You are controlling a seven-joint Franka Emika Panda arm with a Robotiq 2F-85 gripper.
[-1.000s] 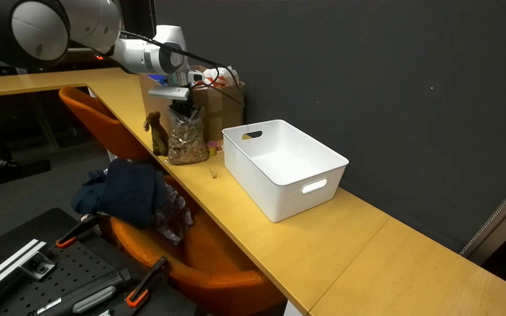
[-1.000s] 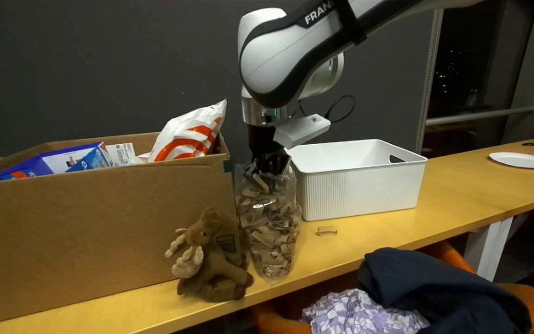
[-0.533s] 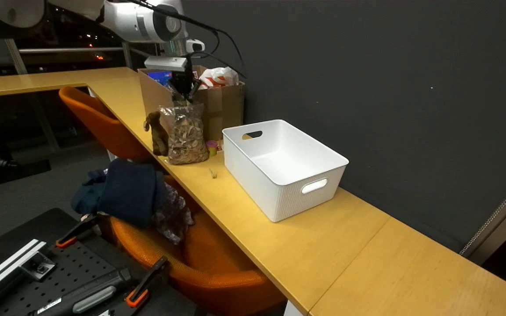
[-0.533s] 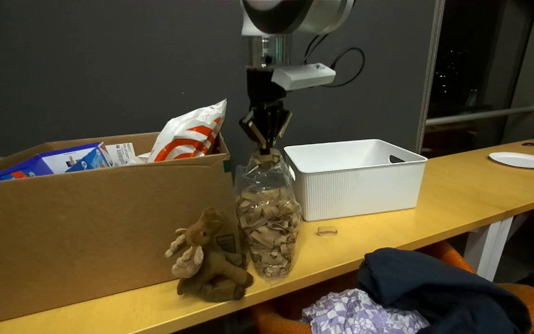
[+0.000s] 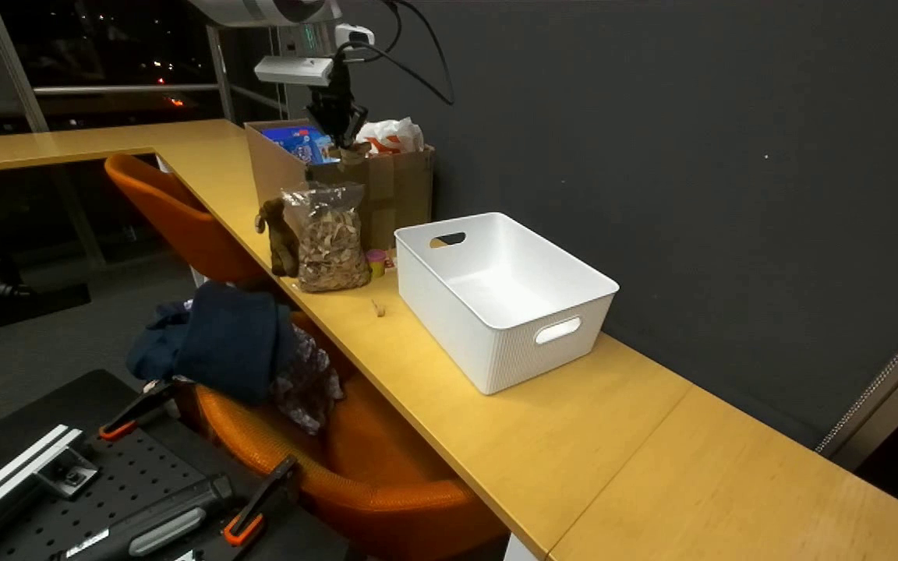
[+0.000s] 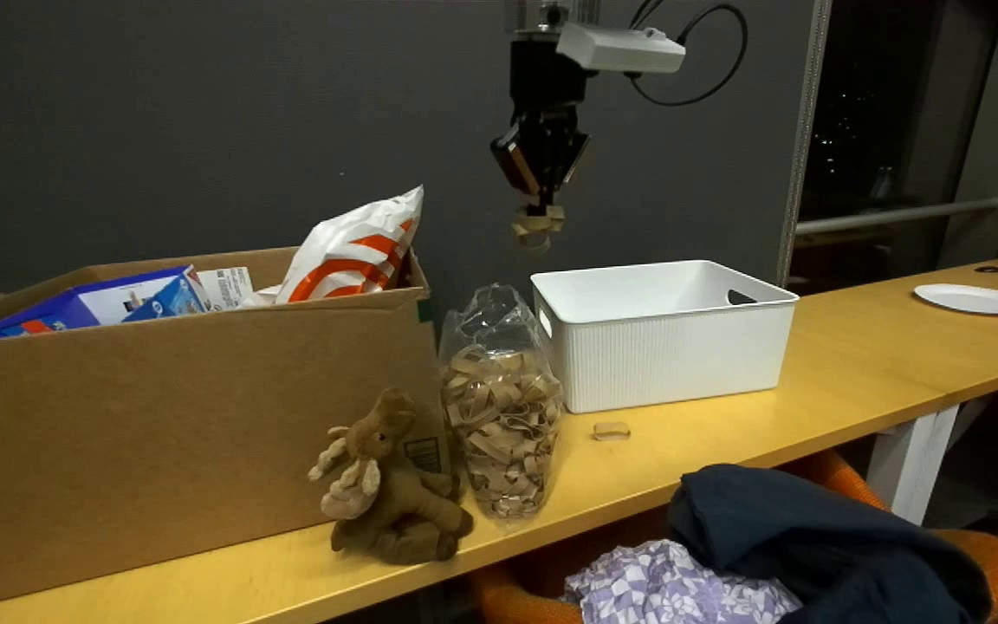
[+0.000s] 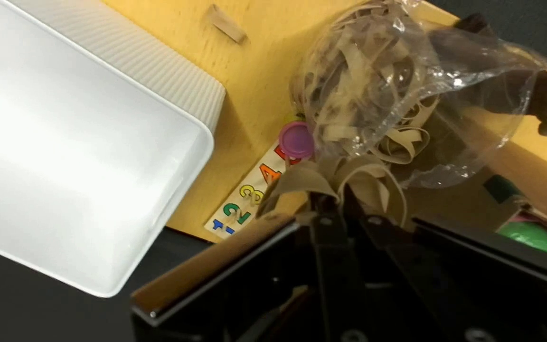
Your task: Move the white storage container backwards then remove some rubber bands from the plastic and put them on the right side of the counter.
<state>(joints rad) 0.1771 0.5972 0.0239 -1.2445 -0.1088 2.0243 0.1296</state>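
Presently, my fingers [image 7: 329, 232] pinch a few rubber bands [image 7: 303, 180] well above the worktop [image 6: 863, 347].
If I swing fast, they could slip off into the white container [image 6: 672, 360] standing near the plastic bag [image 6: 503, 425].

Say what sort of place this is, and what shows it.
Probably an office or shared workroom: a long wooden counter, orange chairs along it, and a large dark window.
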